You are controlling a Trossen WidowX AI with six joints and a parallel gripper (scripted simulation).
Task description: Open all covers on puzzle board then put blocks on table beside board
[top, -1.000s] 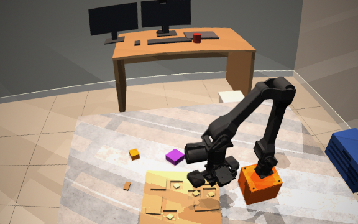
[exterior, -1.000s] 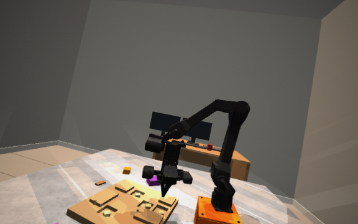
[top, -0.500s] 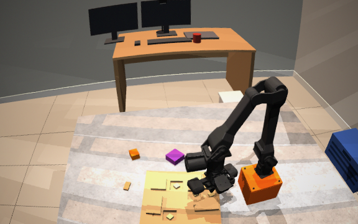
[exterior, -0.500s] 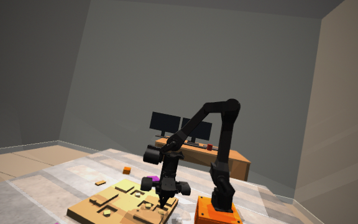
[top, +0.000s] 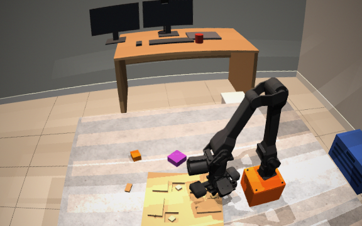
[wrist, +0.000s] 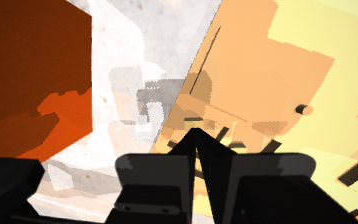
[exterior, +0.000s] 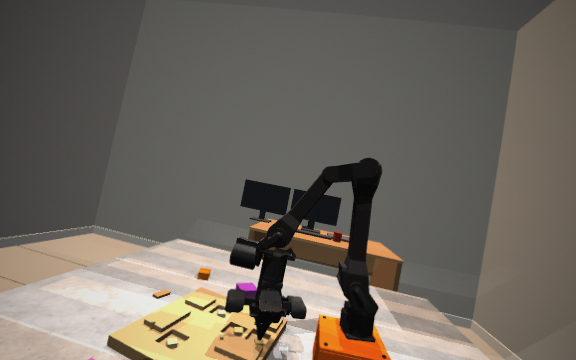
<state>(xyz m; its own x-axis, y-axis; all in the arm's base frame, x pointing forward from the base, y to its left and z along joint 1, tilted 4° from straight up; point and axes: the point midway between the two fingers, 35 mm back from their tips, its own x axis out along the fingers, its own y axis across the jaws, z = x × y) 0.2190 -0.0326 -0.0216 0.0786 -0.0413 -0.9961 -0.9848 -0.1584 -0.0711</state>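
The tan puzzle board (top: 182, 205) (exterior: 133, 337) (wrist: 350, 30) lies on the table. Raised flat covers stand on it: one at the back left (top: 159, 186) (exterior: 200, 301), one at the front left (top: 156, 207) (exterior: 167, 320) and one at the right (top: 209, 206) (exterior: 239, 348). Open wells beside them each show a small pale piece, as at the back (top: 178, 187) (exterior: 221, 313) and front (top: 171, 218) (exterior: 172, 342). My gripper (exterior: 261, 337) (wrist: 195, 131) is shut and empty, pointing down at the right-hand well by its pale piece. The hand hides this area in the top view.
An orange cube (top: 136, 156) (exterior: 204, 273), a thin orange piece (top: 128, 188) (exterior: 161, 294) and a purple block (top: 176, 157) (exterior: 246, 289) rest on the table clear of the board. The orange arm base (top: 263, 188) (exterior: 350, 345) (wrist: 35, 60) stands right of the board.
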